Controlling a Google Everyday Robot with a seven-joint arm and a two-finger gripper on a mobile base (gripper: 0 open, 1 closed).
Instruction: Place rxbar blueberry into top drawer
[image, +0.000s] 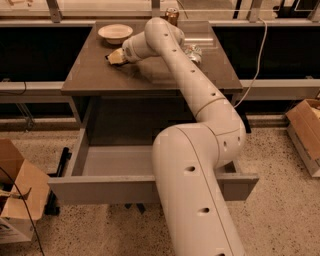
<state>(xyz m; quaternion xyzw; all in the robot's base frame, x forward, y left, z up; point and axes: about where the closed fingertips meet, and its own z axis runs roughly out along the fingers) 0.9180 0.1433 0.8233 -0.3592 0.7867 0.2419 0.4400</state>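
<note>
The bar (107, 58) shows only as a dark sliver at the tip of my gripper (113, 56), low over the back-left part of the table (90, 77); whether the gripper is open, closed or holding the bar, I cannot tell. Bare tabletop runs from the gripper out to the table's near and left edges. The bowl (115, 33) sits just beyond the gripper, near the far edge, and what it holds cannot be made out. A crushed can (193, 52) lies on the far side of my arm, and a brown can (172, 15) stands at the back edge. Below the gripper and nearer the camera, the top drawer (100, 189) stands pulled out, its grey floor showing on one side and my arm hiding the rest. Cardboard boxes (17, 200) flank the drawer on the floor.
</note>
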